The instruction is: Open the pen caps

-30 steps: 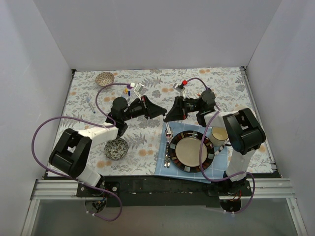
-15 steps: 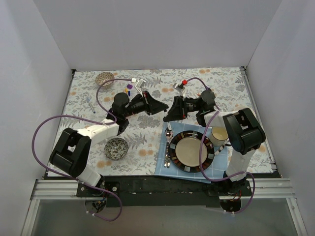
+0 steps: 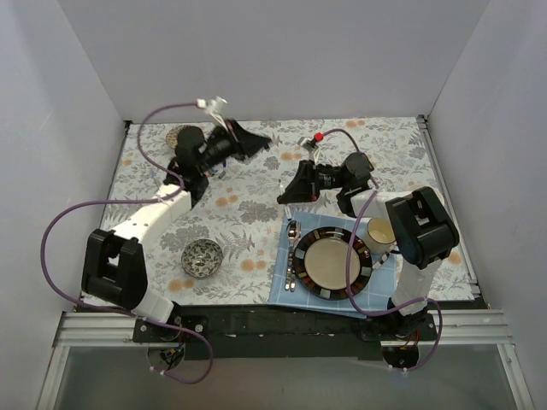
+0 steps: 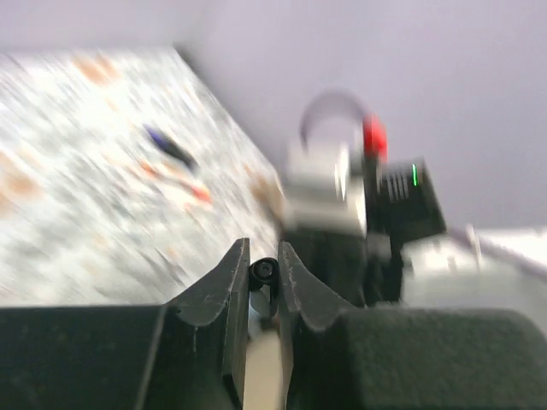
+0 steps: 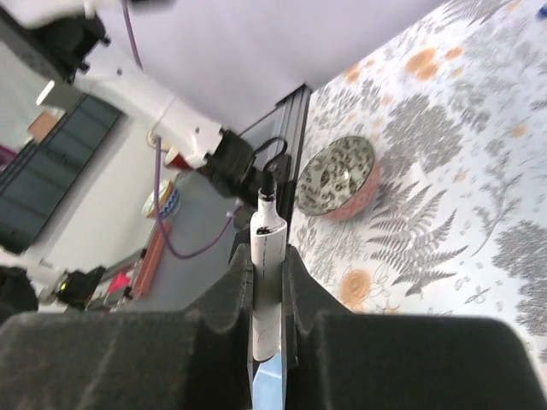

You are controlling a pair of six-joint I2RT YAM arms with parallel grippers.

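Floral tablecloth [image 3: 248, 201] is covering the whole work surface. Right gripper [image 5: 266, 258] is clamping a thin white-barrelled pen [image 5: 267, 235], its dark tip bare beyond the fingers [image 5: 231, 295]. Left gripper [image 4: 262, 256], raised by the back wall [image 3: 273, 60], is pinching a small dark round piece [image 4: 263, 272], blurred beyond identifying.

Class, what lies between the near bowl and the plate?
Top view: cutlery lies on the blue napkin, close beside the plate, apart from the bowl.
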